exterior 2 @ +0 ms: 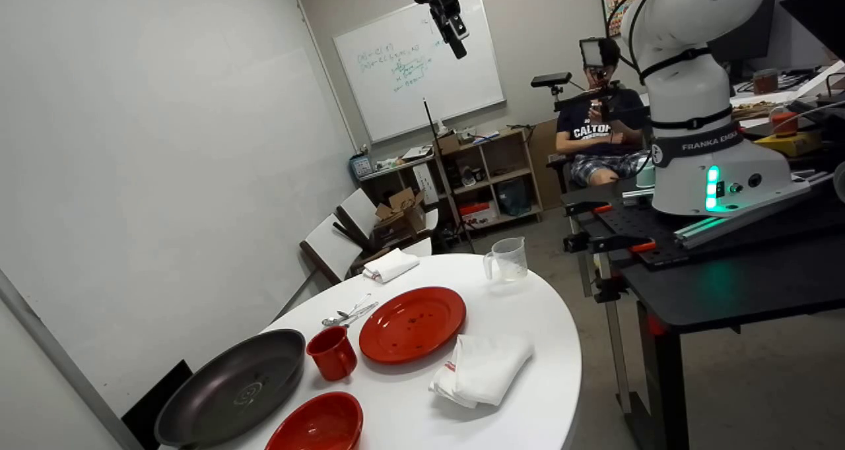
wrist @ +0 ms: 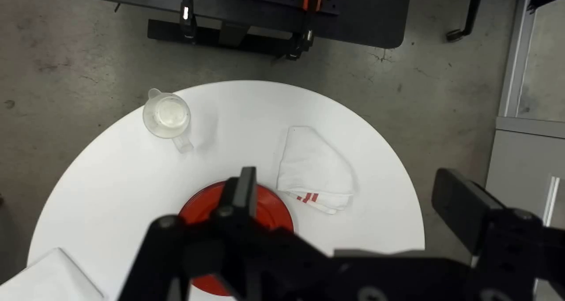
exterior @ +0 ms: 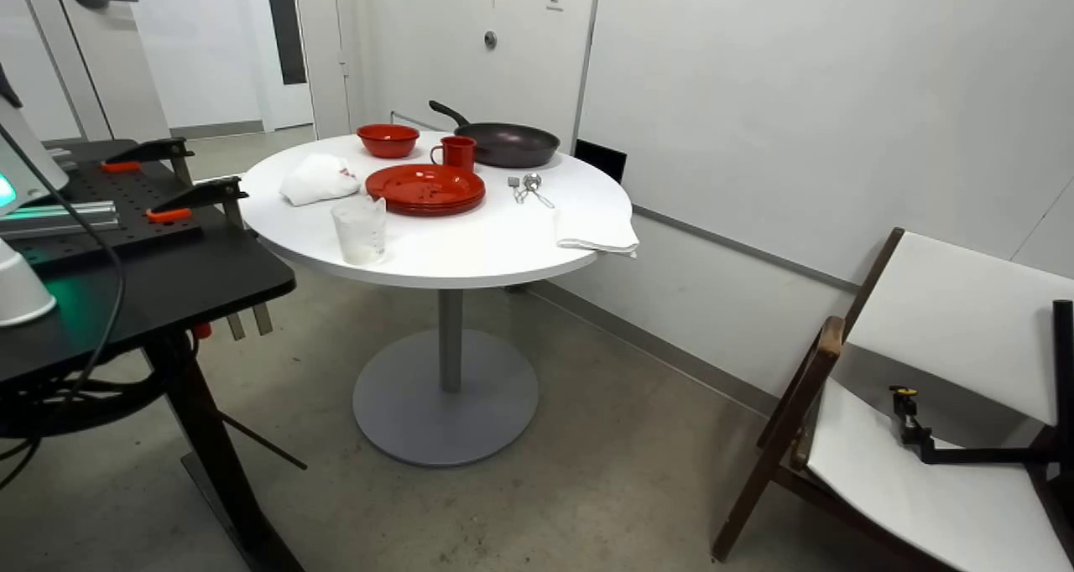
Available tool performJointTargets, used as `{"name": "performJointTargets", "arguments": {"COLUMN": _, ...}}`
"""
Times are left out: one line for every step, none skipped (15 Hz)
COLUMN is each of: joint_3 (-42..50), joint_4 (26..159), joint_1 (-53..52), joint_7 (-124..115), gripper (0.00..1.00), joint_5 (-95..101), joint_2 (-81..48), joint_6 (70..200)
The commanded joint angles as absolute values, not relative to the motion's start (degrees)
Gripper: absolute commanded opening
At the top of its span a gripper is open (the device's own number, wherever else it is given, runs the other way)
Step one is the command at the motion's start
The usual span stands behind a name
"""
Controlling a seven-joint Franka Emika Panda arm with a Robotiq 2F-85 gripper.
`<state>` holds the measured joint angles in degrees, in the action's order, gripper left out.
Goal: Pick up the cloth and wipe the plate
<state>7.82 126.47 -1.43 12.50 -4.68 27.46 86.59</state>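
Cloth (wrist: 315, 166) lies folded on the worktop (wrist: 242, 115), just beside the plate (exterior 2: 412, 334); can't tell if its edge touches the rim. Jaws spread wide, nothing in them, well above the worktop. Reads as approach for the pick, wipe not begun.

Second folded white cloth (exterior 2: 391, 265) sits past the plate; I'd take the one with red stripes (wrist: 314, 197) as target. Wrist view frames it between the jaws, so probably mostly descent, small lateral trim. Parallax from this height could mislead, re-check lower down.

Aim for the middle, not a corner, so the folded layers come up together. Go down until the jaws just meet the worktop, no harder, then close; a shallow pinch on soft fabric would likely slip. Keep the plate-side jaw off the rim. Lift straight up before crossing over.

For the wipe: dark specks (exterior 2: 414, 321) around plate centre, start there. More red rims (exterior: 436, 210) show underneath, looks like a stack, so press lightly or the top one may slide. Mug (exterior 2: 333, 354) is close to the plate, leave it room.
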Motion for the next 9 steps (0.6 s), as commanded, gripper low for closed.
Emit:
{"name": "performJointTargets", "arguments": {"joint_3": 6.5, "joint_4": 127.3, "joint_1": -0.3, "joint_7": 12.1, "gripper": 1.0, "joint_5": -4.3, "joint_2": 26.2, "joint_6": 87.4}}
{"name": "performJointTargets", "arguments": {"joint_3": 6.0, "joint_4": 128.3, "joint_1": -0.2, "joint_7": 11.5, "gripper": 1.0, "joint_5": -4.2, "joint_2": 26.0, "joint_6": 88.8}}
{"name": "performJointTargets", "arguments": {"joint_3": 5.4, "joint_4": 129.5, "joint_1": -0.4, "joint_7": 11.1, "gripper": 1.0, "joint_5": -4.3, "joint_2": 25.9, "joint_6": 91.0}}
{"name": "performJointTargets", "arguments": {"joint_3": 4.9, "joint_4": 130.5, "joint_1": -0.8, "joint_7": 10.9, "gripper": 1.0, "joint_5": -5.0, "joint_2": 25.5, "joint_6": 92.5}}
{"name": "performJointTargets", "arguments": {"joint_3": 4.0, "joint_4": 132.0, "joint_1": -1.1, "joint_7": 10.6, "gripper": 1.0, "joint_5": -4.9, "joint_2": 25.3, "joint_6": 95.5}}
{"name": "performJointTargets", "arguments": {"joint_3": 3.2, "joint_4": 132.8, "joint_1": -1.3, "joint_7": 10.0, "gripper": 1.0, "joint_5": -4.9, "joint_2": 24.8, "joint_6": 97.1}}
{"name": "performJointTargets", "arguments": {"joint_3": 2.2, "joint_4": 134.4, "joint_1": -1.8, "joint_7": 9.8, "gripper": 1.0, "joint_5": -4.5, "joint_2": 24.6, "joint_6": 99.9}}
{"name": "performJointTargets", "arguments": {"joint_3": 1.3, "joint_4": 136.0, "joint_1": -2.1, "joint_7": 9.4, "gripper": 1.0, "joint_5": -4.8, "joint_2": 24.4, "joint_6": 103.1}}
{"name": "performJointTargets", "arguments": {"joint_3": 0.3, "joint_4": 137.5, "joint_1": -2.5, "joint_7": 9.0, "gripper": 1.0, "joint_5": -4.5, "joint_2": 24.2, "joint_6": 105.8}}
